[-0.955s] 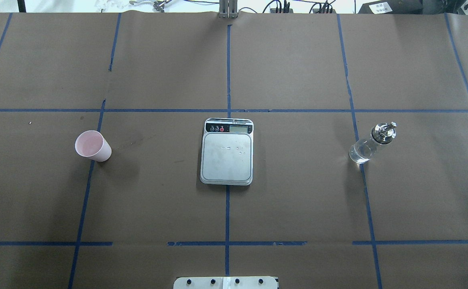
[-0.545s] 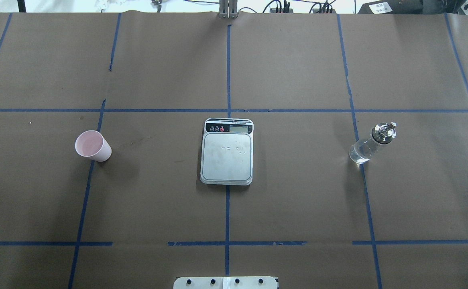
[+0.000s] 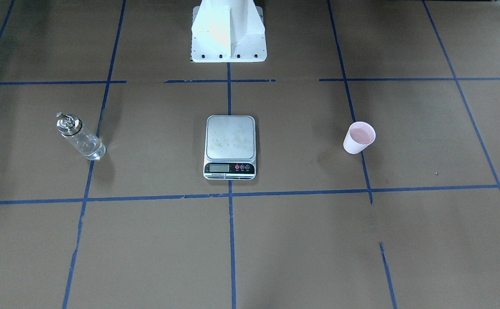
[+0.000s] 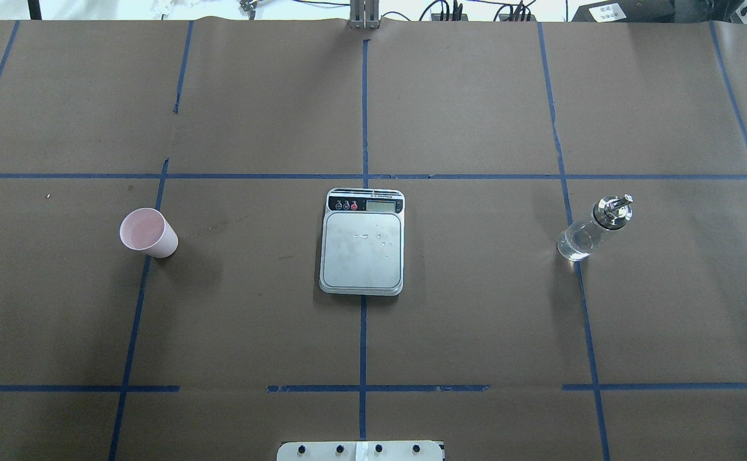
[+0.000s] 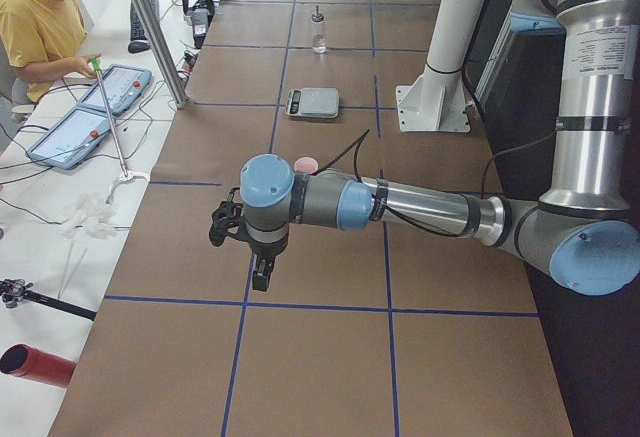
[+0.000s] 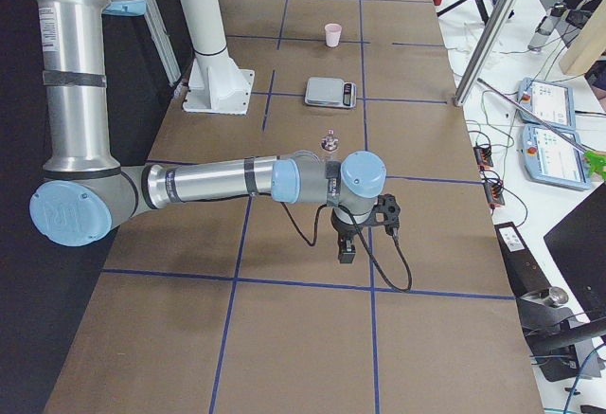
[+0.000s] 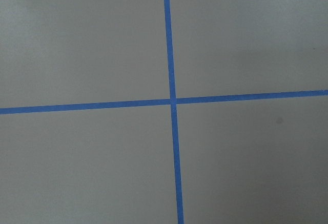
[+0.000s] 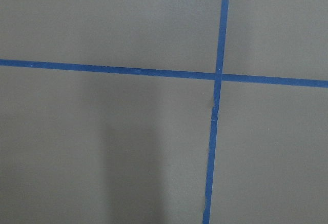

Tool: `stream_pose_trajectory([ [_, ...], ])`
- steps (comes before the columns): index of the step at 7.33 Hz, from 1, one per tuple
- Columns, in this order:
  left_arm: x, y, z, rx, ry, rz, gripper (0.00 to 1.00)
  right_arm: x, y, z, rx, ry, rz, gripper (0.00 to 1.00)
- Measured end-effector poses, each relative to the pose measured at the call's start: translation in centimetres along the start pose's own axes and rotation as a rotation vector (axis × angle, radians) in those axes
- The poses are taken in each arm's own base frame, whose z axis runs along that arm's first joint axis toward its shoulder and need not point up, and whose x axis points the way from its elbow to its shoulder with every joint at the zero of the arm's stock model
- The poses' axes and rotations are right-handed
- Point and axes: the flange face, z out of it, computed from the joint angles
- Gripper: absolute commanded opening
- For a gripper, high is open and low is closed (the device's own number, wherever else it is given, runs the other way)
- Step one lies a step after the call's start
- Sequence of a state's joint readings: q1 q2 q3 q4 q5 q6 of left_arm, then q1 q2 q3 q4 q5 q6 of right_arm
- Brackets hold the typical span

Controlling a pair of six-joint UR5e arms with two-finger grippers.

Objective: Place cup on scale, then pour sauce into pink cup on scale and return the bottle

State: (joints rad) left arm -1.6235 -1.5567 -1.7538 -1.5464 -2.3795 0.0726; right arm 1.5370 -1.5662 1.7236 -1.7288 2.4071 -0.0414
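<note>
Pale pink tapered cup (image 4: 148, 233) stands upright, empty.

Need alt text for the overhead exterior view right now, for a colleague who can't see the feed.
A digital scale sits at the centre of a brown table with nothing on its platform. A pink cup stands apart to its left, a clear bottle with a silver spout to its right. No arm shows.

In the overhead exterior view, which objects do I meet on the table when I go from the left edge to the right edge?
cup → scale → bottle. All three stand apart from one another on the brown table.
</note>
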Motion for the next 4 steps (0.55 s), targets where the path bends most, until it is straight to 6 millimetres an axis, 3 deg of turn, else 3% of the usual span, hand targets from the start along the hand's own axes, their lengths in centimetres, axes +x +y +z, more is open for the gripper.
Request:
stream_pose_trajectory([
  [2, 1.5, -0.3, 0.9, 0.01, 0.071, 0.04, 1.0, -0.2, -0.1, -0.1, 0.003, -0.001, -0.002, 1.0],
  [4, 6.0, -1.1, 3.8, -0.036, 0.152, 0.074, 1.0, -0.3, -0.2, -0.3, 0.005, -0.001, -0.004, 1.0],
])
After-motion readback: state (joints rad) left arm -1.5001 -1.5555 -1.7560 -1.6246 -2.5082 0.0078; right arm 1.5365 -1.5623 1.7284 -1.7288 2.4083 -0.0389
